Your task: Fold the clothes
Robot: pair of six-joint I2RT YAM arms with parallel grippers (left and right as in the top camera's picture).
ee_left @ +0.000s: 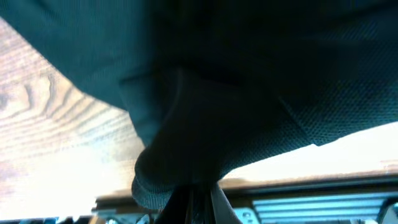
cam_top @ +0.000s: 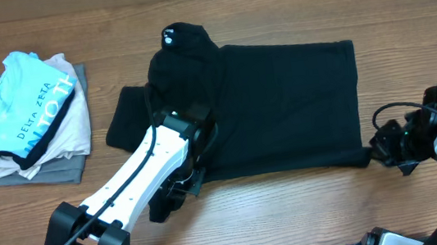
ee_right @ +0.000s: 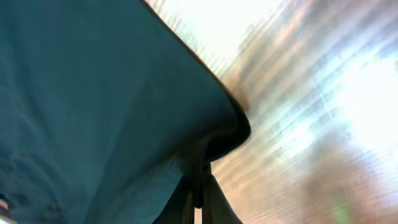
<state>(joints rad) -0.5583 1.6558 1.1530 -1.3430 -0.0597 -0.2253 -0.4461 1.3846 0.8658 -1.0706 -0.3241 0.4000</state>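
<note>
Table [cam_top: 294,209]: wood-grain, black shirt [cam_top: 290,98] spread across it.
Left gripper [ee_left: 194,194]: clamped on bunched shirt fabric.
Right gripper [ee_right: 199,183]: pinching shirt's near-right corner.
Garment pile [cam_top: 24,120]: far left.

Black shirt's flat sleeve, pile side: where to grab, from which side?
Probably pinch the sleeve of the black shirt at its outer cuff edge, coming from the left: it lies flat on bare wood, free edge pointing towards the folded pile.

We see a plain black shirt [cam_top: 283,107] with a tiny white neck label [cam_top: 169,37], a light-blue shirt [cam_top: 18,104] lettered in white, white and grey garments [cam_top: 71,131], and a brown wood-grain worktop [cam_top: 295,213].
</note>
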